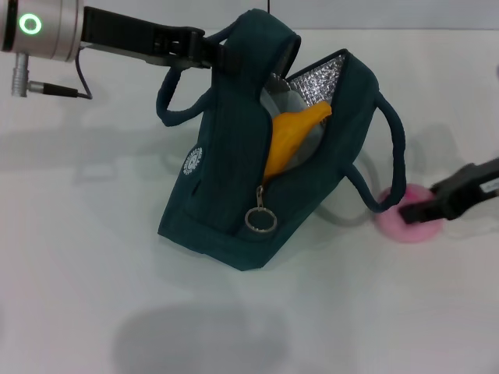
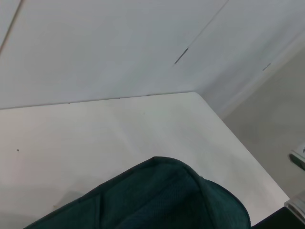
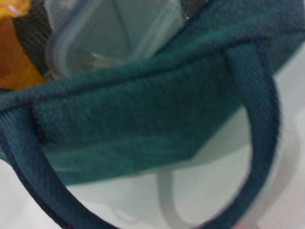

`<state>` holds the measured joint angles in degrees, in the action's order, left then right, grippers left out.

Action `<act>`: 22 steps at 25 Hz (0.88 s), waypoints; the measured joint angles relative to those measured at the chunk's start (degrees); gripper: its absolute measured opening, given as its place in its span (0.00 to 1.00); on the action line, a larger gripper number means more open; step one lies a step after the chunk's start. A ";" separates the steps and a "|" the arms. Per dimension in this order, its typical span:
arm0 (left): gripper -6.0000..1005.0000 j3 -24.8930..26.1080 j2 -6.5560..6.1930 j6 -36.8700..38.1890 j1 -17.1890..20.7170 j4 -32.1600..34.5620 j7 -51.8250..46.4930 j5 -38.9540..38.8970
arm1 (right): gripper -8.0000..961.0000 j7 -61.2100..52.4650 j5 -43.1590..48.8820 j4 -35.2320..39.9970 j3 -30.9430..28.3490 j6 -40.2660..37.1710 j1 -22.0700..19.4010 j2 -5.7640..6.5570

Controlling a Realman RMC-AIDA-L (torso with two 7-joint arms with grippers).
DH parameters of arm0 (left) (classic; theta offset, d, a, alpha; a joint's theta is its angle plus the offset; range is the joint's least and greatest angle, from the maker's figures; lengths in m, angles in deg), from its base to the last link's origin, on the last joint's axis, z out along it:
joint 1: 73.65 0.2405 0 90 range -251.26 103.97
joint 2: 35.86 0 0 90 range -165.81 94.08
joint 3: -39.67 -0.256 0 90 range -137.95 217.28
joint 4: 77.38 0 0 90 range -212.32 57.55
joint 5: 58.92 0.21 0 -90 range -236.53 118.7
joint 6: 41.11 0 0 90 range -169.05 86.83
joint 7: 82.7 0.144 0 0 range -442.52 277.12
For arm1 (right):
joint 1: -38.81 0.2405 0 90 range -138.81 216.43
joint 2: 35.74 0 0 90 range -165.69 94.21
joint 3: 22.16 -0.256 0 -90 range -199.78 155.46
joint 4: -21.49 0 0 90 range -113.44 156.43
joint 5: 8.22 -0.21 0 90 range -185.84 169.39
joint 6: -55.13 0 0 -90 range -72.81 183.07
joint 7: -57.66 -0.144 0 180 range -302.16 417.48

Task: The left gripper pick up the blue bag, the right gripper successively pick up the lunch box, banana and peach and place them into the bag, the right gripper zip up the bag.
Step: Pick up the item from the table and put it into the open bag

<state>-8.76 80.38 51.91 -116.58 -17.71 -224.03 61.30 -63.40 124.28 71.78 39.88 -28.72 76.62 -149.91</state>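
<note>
The blue bag (image 1: 226, 195) stands open on the white table, tilted, its foil lining showing. My left gripper (image 1: 212, 51) is shut on the bag's top edge at the back and holds it up. The banana (image 1: 288, 140) sticks out of the opening, and the lunch box (image 1: 277, 100) lies behind it inside. The right wrist view shows the lunch box (image 3: 119, 33), the banana (image 3: 14, 57) and the bag's wall (image 3: 133, 124) close up. The peach (image 1: 405, 227) rests on the table right of the bag, under a loop handle (image 1: 394, 156). My right gripper (image 1: 417, 210) is at the peach's top.
The metal ring zipper pull (image 1: 260, 220) hangs at the bag's front end. The white table (image 1: 78, 273) spreads left and in front of the bag. The left wrist view shows the bag's top (image 2: 157, 200) and the table's far corner (image 2: 195, 93).
</note>
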 joint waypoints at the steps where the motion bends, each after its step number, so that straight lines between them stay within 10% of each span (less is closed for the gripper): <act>1: 0.06 0.00 0.00 0.03 0.04 0.00 -0.16 0.00 | 0.35 0.02 0.02 0.01 -0.48 -0.11 -0.41 0.32; 9: 0.06 -0.24 -0.08 1.15 -0.42 0.04 -1.47 -2.33 | 0.30 4.19 -6.52 2.63 -15.94 -4.99 -7.34 3.12; 22: 0.06 -0.34 -0.59 1.35 -3.84 -2.45 -2.65 -3.28 | 0.20 28.25 -40.35 1.54 -16.34 -15.85 -10.37 -1.12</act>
<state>-9.10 79.79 53.26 -120.41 -20.16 -226.68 58.02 -35.15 83.93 73.32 23.54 -44.57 66.25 -151.03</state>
